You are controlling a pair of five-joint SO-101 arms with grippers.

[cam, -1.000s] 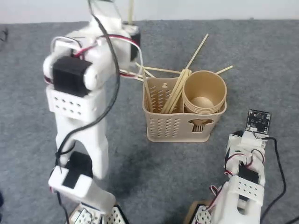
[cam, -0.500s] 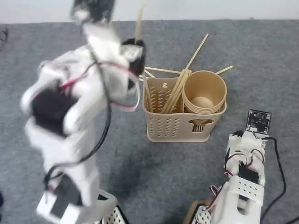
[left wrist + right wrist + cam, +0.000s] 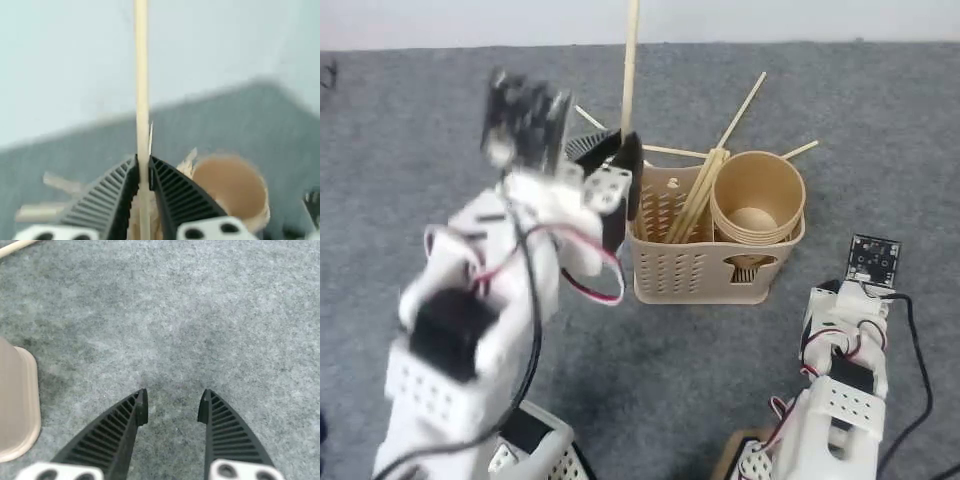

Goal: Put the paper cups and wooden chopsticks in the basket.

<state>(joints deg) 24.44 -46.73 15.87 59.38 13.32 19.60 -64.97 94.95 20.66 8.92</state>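
Observation:
My left gripper (image 3: 616, 150) (image 3: 143, 162) is shut on a wooden chopstick (image 3: 630, 65) (image 3: 141, 85), held upright just left of the beige basket (image 3: 665, 272). The basket holds stacked paper cups (image 3: 757, 200) (image 3: 230, 182) on its right side and several chopsticks (image 3: 705, 185) leaning in its left side. More chopsticks (image 3: 665, 152) lie on the carpet behind the basket. My right gripper (image 3: 171, 409) is open over bare grey carpet, near the basket's corner (image 3: 17, 405); its arm (image 3: 845, 350) sits folded at the front right.
Grey carpet covers the table, with free room in front of the basket and to the far right. A pale wall runs along the back edge. One chopstick end (image 3: 15, 246) lies on the carpet beyond my right gripper.
The left arm swung forward and to the right, carrying the upright chopstick from behind the basket's left rear toward its left rim. The right arm stayed still.

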